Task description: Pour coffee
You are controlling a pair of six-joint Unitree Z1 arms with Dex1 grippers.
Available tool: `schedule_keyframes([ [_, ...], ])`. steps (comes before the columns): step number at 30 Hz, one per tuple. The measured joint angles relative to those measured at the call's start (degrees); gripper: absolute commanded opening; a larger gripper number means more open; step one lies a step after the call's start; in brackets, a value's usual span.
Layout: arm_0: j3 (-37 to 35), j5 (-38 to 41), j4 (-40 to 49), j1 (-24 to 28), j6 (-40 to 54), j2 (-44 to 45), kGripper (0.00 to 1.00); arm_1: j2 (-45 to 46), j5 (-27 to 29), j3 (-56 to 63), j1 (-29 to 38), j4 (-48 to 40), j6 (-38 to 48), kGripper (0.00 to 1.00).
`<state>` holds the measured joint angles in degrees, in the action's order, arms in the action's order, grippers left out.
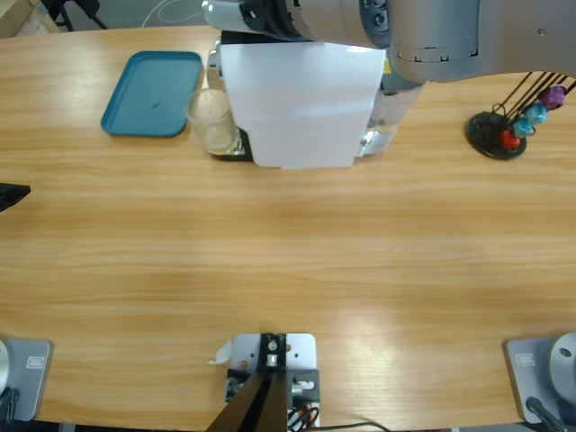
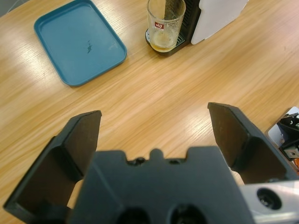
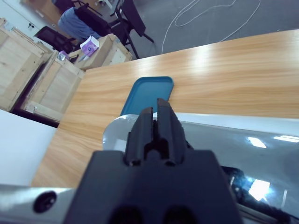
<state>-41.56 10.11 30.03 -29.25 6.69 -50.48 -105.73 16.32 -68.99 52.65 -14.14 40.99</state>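
Observation:
A clear glass cup with a red logo stands on the black drip tray of a white coffee machine. Only a shallow pale tan layer shows at the cup's bottom; no dark coffee is visible. My left gripper is open and holds nothing, hovering over bare wood well short of the cup. A black tip at the left edge of the high view seems to be this gripper. My right gripper is shut, held over the machine's shiny top. The silver right arm crosses above the machine.
A teal tray lies left of the cup. A black capsule stand with coloured pods sits at the far right. Beyond the table, the right wrist view shows wooden crates and an empty chair with a blue jacket over it.

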Motion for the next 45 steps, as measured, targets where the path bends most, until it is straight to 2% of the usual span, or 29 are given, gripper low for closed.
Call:
schedule_keyframes([
  [26, 0.00, -0.18, 0.01, 0.00, 0.00, 0.00, 1.000, -0.08, 0.09, 0.41, -0.25, 1.25, 4.91, 0.000],
  [35, -0.06, -0.32, 0.05, -0.08, 0.00, 0.01, 1.000, -0.08, 3.15, -2.34, 0.92, 9.67, 0.98, 0.000],
  [36, -0.06, -0.32, 0.05, -0.08, 0.00, 0.05, 1.000, -0.08, 3.31, -2.45, 0.97, 9.93, 0.88, 0.199],
  [37, -0.06, -0.32, 0.05, -0.08, 0.00, 0.08, 1.000, -0.08, 3.42, -2.68, 1.02, 10.76, 0.27, 0.619],
  [38, -0.06, -0.33, 0.05, -0.09, 0.00, 0.09, 1.000, 0.02, 3.46, -3.14, 1.02, 11.51, -1.15, 0.737],
  [42, -0.07, -0.33, -0.15, -0.09, 0.00, 0.08, 1.000, 2.13, 1.26, -4.60, 0.97, 15.45, -11.34, 0.771],
  [45, -0.10, -0.36, -0.80, -0.09, 0.00, -0.01, 1.000, 4.54, -1.67, -8.23, 0.72, 24.81, -17.42, 0.875],
])
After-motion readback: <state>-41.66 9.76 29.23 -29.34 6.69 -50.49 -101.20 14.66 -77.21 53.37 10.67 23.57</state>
